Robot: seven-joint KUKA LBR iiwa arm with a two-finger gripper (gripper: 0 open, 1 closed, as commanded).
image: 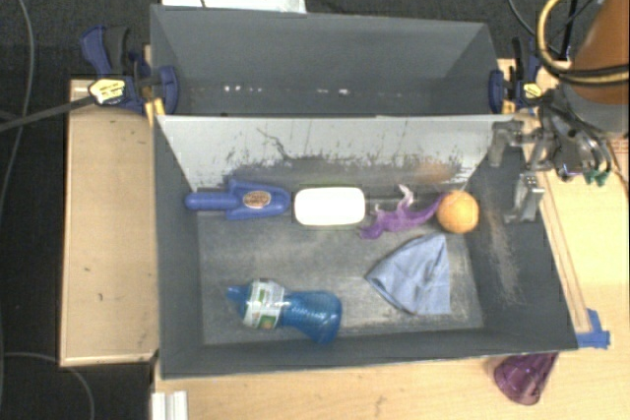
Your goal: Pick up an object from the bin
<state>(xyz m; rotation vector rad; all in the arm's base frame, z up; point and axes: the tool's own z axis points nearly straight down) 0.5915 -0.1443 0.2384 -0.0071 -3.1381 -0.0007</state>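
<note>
Nearest, a blue bottle [285, 308] lies on its side, with a crumpled blue cloth [418, 275] beside it. Farther back sit a purple toy [399, 217], an orange ball [458, 211] and a white block [330, 208]. The end effector [525, 192] hangs over the bin's [295, 261] right wall, nearest the ball; whether it is released or clenched cannot be told. The ball is probably light and apt to roll, so it should be gripped across its middle.

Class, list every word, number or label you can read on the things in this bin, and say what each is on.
No text here can be read.
Blue bottle: green-and-white label, too blurred to read.
Blue-handled tool: round brown sticker, too small to read.
</note>
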